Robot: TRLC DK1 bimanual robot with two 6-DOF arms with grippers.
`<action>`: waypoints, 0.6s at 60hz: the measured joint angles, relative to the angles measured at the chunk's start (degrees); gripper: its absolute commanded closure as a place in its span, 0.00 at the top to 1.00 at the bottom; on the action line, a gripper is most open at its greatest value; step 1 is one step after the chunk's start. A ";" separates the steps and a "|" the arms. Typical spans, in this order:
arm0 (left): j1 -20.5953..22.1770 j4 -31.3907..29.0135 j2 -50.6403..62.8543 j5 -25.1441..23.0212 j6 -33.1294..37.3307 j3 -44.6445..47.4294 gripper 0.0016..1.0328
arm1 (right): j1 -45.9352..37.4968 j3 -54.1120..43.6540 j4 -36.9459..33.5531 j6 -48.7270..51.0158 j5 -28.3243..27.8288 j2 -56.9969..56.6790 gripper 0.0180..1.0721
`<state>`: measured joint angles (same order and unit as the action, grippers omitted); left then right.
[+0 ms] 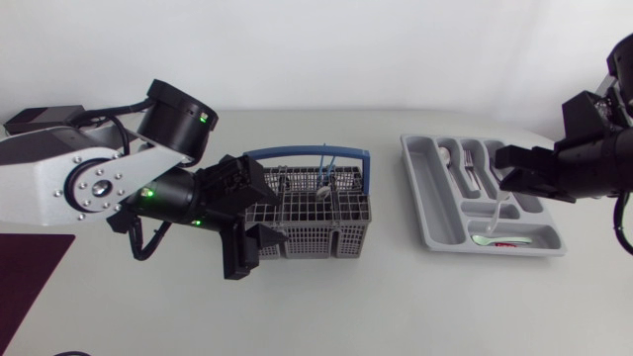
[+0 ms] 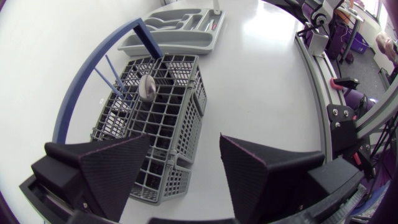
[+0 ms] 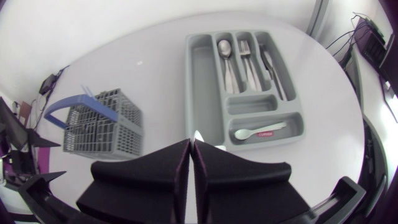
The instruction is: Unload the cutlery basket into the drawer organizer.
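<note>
A: Far along?
B: Partly. Large spoons (image 3: 225, 50), forks (image 3: 244, 50) and knives (image 3: 267, 62) filed in the drawer organizer (image 3: 203, 93) at right, small spoon (image 3: 255, 131) in its near compartment.
A: Remaining?
B: Lone spoon (image 2: 147, 87) and blue sticks (image 2: 115, 78) standing in the cutlery basket (image 1: 316, 232), mid-bench. Left tool (image 2: 185, 140) spread at its left end; right tool (image 3: 193, 146) pressed together over the organizer.

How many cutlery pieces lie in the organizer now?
More than 4: spoons, forks, knives in adjacent long slots; small spoon in crosswise end slot. None look hidden. Right pincer seems to hold a white piece.
</note>
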<state>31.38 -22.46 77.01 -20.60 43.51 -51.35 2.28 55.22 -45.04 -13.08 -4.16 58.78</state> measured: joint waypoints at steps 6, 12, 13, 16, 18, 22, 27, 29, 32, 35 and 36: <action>0.26 0.00 -0.17 0.09 0.00 0.04 0.94 | -3.43 -4.55 4.74 4.35 2.97 0.66 0.06; 0.31 0.02 -0.31 0.09 0.00 0.33 0.94 | -5.31 -7.89 10.75 7.54 7.02 2.56 0.06; 0.37 0.02 -0.37 0.11 0.00 0.44 0.94 | -5.51 -8.33 11.82 8.31 8.02 3.17 0.06; 0.44 0.02 -0.48 0.11 -0.02 0.59 0.94 | -5.75 -9.27 14.64 9.40 10.08 4.11 0.06; 0.55 0.00 -0.50 0.09 -0.02 0.68 0.94 | -5.75 -10.01 16.85 10.05 11.43 4.72 0.06; 0.59 0.02 -0.59 0.11 -0.02 0.79 0.94 | -5.73 -11.10 19.78 10.99 13.46 6.12 0.06; 0.59 0.02 -0.63 0.11 -0.02 0.85 0.94 | -5.75 -12.28 24.46 11.93 15.21 9.11 0.06; 0.59 0.02 -0.63 0.11 -0.02 0.92 0.94 | -5.77 -12.68 25.86 12.24 15.91 10.51 0.07; 0.59 0.04 -0.63 0.09 -0.02 1.03 0.94 | -5.77 -13.31 27.85 12.50 16.70 12.33 0.07; 0.59 0.04 -0.63 0.11 -0.02 1.11 0.94 | -5.77 -13.81 29.16 12.90 17.49 14.08 0.07; 0.59 0.04 -0.63 0.11 -0.02 1.11 0.94 | -5.77 -14.16 30.08 12.98 17.90 14.97 0.07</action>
<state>31.97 -22.41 76.38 -20.49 43.48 -50.24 -3.49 41.06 -14.96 -0.10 13.74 73.76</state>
